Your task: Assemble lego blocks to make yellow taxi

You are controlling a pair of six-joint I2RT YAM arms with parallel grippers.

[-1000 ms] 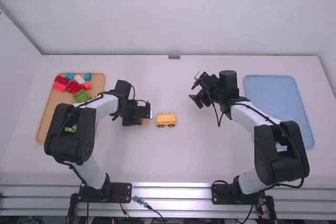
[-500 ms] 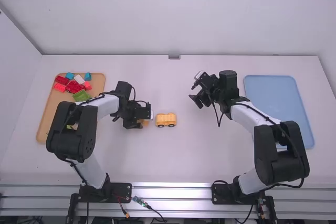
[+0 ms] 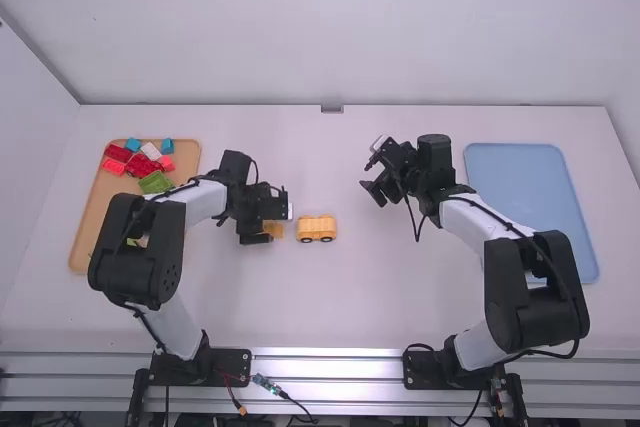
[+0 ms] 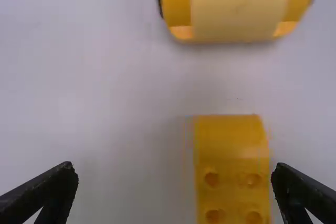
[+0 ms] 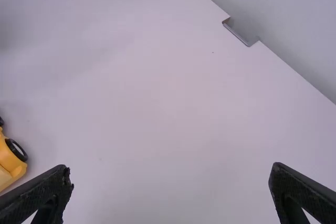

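1 car (image 3: 317,228), 1 ylw blk (image 4: 231,156)

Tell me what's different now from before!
The left gripper edged slightly to the right, and its fingers opened wider, with the small yellow block between them. I can't tell if it was holding that block before. The yellow car and the right gripper stayed put.
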